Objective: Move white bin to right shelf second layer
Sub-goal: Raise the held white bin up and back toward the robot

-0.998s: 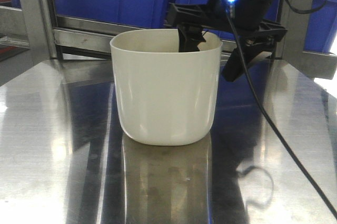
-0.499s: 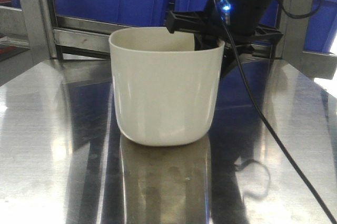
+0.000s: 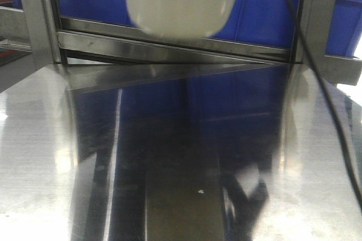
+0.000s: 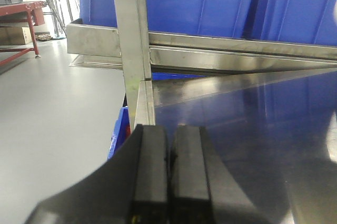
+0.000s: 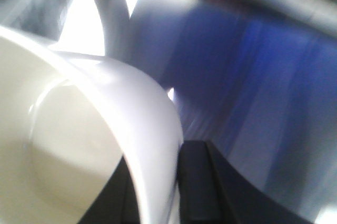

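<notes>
I see the white bin [image 3: 182, 0] up off the worktop [image 3: 51, 167], in front of the blue crates [image 3: 254, 12] at the far side. My right hand [image 5: 158, 197] pinches its rim; my left hand [image 4: 169, 182] is clenched, empty.

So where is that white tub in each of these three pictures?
Front view: the white bin hangs at top centre, lifted clear of the steel tabletop, only its lower part in frame.
Left wrist view: not in it; just the left gripper, closed and empty.
Right wrist view: it fills the left side, its rim pinched by the right gripper.
Shared landmark: the blue crates behind.
</notes>
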